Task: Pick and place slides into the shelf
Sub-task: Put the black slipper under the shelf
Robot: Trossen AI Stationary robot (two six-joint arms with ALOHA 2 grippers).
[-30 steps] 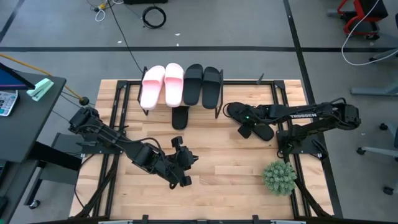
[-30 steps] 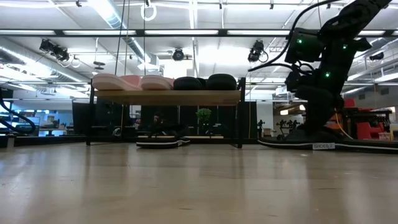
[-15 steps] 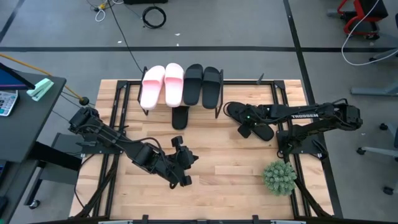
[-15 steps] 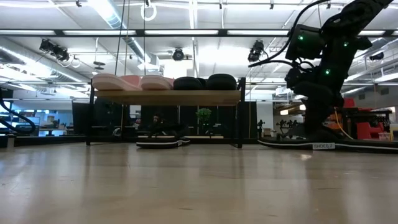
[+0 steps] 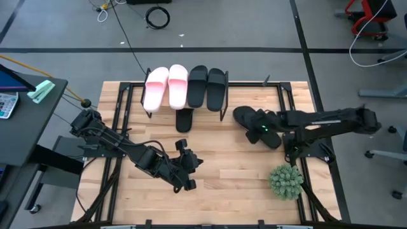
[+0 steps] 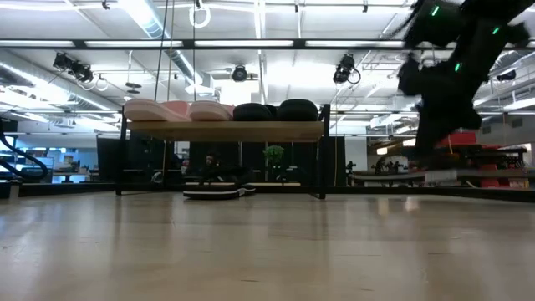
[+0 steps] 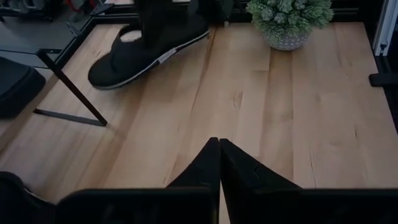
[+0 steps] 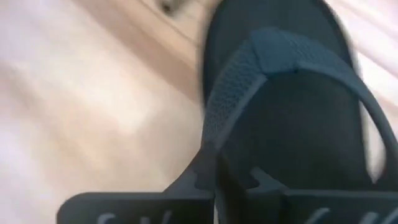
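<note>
A pale wooden table (image 5: 222, 168) stands on a grey floor strung with cables. At its far edge the shelf (image 5: 184, 105) carries two pink slides (image 5: 156, 88) and two black slides (image 5: 206, 86) on top, long axes running near to far. A black flip-flop (image 5: 184, 119) pokes out beneath, mostly hidden by the board. Right of the shelf, the right gripper (image 5: 262, 129) is clamped on the strap of the other flip-flop (image 5: 254, 124), which is lifted off the table with its long axis slanting from far-left to near-right; the low view blurs it. A potted plant (image 5: 285, 180) sits near-right. The left gripper (image 7: 219, 163) rests at near centre, fingers together.
</note>
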